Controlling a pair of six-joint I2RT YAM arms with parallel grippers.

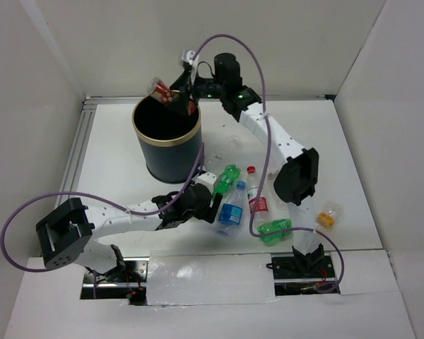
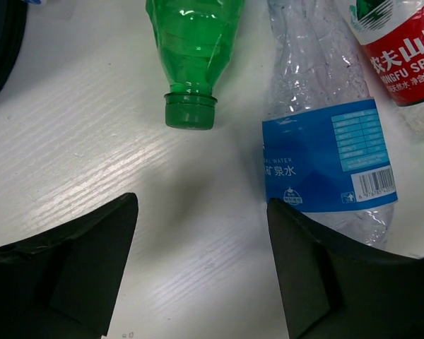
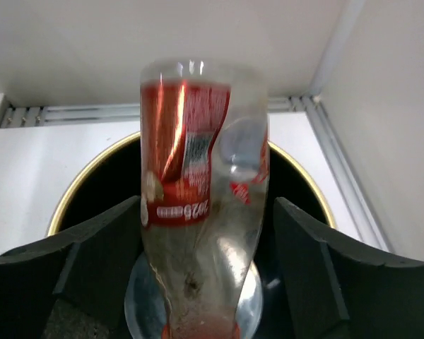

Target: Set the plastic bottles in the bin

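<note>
My right gripper (image 1: 171,95) is over the far rim of the dark, gold-rimmed bin (image 1: 171,161). Its jaws stand wide open around a clear bottle with a red label (image 3: 198,191), which hangs blurred over the bin's mouth (image 3: 85,191). There is a gap between the bottle and the right finger. My left gripper (image 1: 215,205) is open and empty, low over the table. A green bottle (image 2: 192,42) lies ahead of it with its cap toward it. A blue-labelled bottle (image 2: 332,155) lies by its right finger. A red-labelled bottle (image 2: 403,49) is further right.
On the table right of the bin lie a green bottle (image 1: 228,176), a blue-labelled bottle (image 1: 231,214), a red-capped bottle (image 1: 256,194), another green bottle (image 1: 275,229) and an orange-yellow one (image 1: 327,217). White walls enclose the table.
</note>
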